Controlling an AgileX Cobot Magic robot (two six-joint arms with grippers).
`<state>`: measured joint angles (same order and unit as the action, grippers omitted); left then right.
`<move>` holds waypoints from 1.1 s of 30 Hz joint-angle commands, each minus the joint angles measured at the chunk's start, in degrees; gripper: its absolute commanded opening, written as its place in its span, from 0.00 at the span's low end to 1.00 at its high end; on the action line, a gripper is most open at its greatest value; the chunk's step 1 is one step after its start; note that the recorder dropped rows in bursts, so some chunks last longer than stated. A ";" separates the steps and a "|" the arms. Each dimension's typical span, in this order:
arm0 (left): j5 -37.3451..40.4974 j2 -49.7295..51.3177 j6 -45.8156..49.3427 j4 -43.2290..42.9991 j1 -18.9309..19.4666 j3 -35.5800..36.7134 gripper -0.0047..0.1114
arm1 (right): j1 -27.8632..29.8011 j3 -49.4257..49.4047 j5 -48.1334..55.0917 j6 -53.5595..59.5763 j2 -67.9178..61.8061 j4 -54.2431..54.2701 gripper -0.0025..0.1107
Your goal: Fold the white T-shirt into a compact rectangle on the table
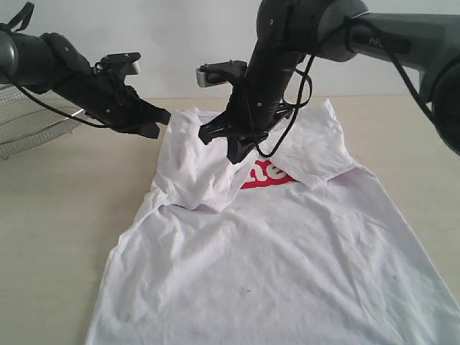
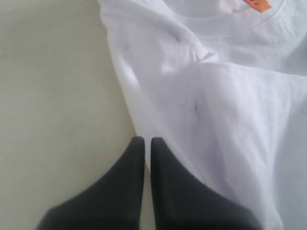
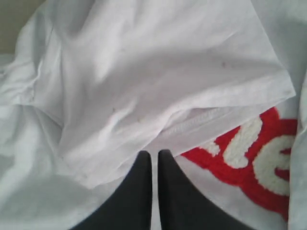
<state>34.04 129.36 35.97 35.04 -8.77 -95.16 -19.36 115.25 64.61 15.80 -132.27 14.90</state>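
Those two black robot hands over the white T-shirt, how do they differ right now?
The left hand sits at the edge of the T-shirt, partly over bare table; the right hand sits over the folded-in sleeve beside the red lettering. The left hand reaches in at a downward slant; the right hand points steeply down. Both are black, fingers shut together.

T-shirt [image 1: 273, 244]: white, faint dark specks; red chest band [image 1: 269, 175], white lettering; orange neck label [image 2: 259, 4]. Table [image 1: 65, 215]: pale beige. Basket [image 1: 29, 118]: silver wire mesh.
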 commanded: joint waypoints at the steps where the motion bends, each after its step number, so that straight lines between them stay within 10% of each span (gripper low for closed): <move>1: 0.00 0.04 0.05 -0.14 -0.40 -0.23 0.08 | 0.44 0.24 -5.92 -2.97 -1.55 0.71 0.12; 5: -0.10 0.04 0.05 -0.14 -0.40 -0.23 0.08 | 0.44 0.24 -10.94 -14.44 -4.32 0.75 0.52; 7: -0.10 0.04 0.05 -0.14 -0.40 -0.23 0.08 | 0.44 0.24 -11.26 -17.32 -5.94 0.62 0.56; 9: -0.10 0.04 0.05 -0.14 -0.40 -0.23 0.08 | 0.44 0.24 -11.23 -17.83 -6.82 1.07 0.53; 15: -0.10 0.04 0.05 -0.14 -0.40 -0.23 0.08 | 0.44 0.24 -10.49 -18.65 -6.61 0.02 0.04; 33: -1.00 0.04 0.05 -0.02 -0.40 -0.23 0.08 | 0.44 0.24 -0.20 -18.64 -1.76 -4.93 0.02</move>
<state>33.81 129.36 35.97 35.04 -8.77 -95.16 -19.20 115.25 62.62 -2.80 -133.81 10.99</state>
